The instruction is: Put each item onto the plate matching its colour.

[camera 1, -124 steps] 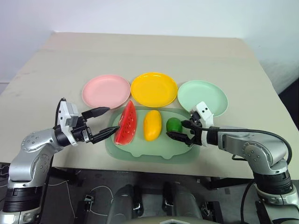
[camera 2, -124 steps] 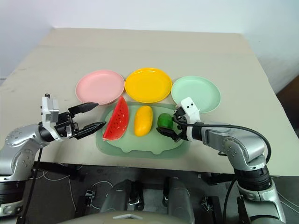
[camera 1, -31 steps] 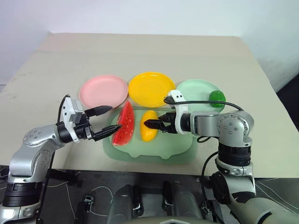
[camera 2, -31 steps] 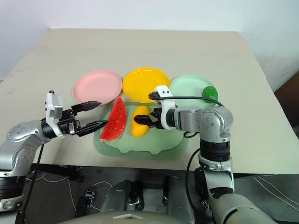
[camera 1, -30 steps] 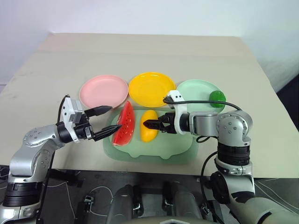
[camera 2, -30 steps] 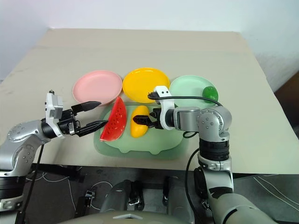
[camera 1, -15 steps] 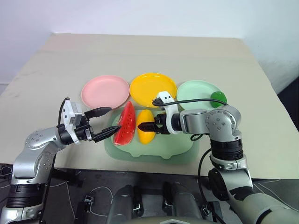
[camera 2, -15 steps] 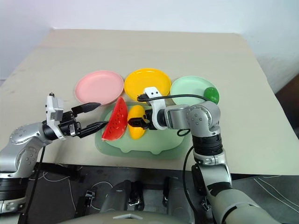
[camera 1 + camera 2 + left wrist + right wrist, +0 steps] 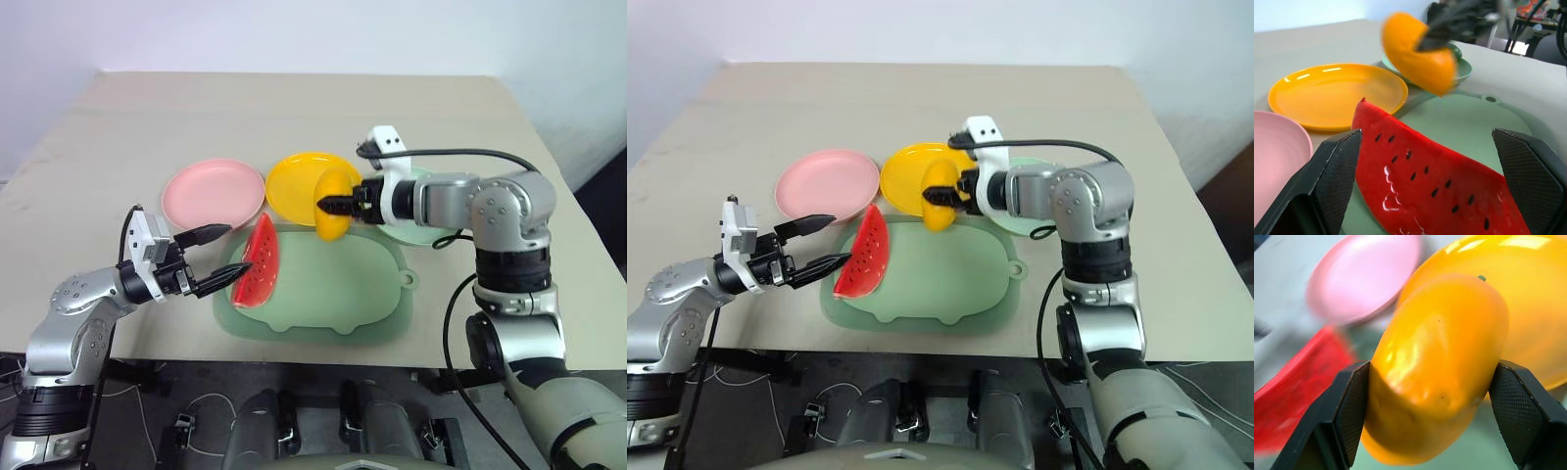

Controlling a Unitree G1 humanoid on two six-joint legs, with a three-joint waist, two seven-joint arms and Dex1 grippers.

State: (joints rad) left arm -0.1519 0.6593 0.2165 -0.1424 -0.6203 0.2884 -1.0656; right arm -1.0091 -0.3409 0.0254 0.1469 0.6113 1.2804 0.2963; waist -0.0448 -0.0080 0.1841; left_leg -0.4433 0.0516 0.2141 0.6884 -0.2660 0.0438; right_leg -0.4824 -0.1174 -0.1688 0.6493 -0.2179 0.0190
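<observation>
Looking along your right claw (image 9: 1432, 377), you see it clamped on the mango (image 9: 1437, 364); overhead, the mango hangs at the yellow plate's (image 9: 294, 181) 5 o'clock rim, the left claw (image 9: 220, 257) spread beside the watermelon (image 9: 257, 274).

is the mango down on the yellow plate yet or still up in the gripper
Not yet down. The right gripper is shut on the mango, holding it in the air at the near edge of the yellow plate.

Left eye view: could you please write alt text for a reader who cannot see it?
The right gripper holds a yellow oval toy mango in the air at the near rim of a bright yellow round plate. The open left gripper flanks a red toy watermelon wedge on a pale-green mat, with a pink plate behind.
</observation>
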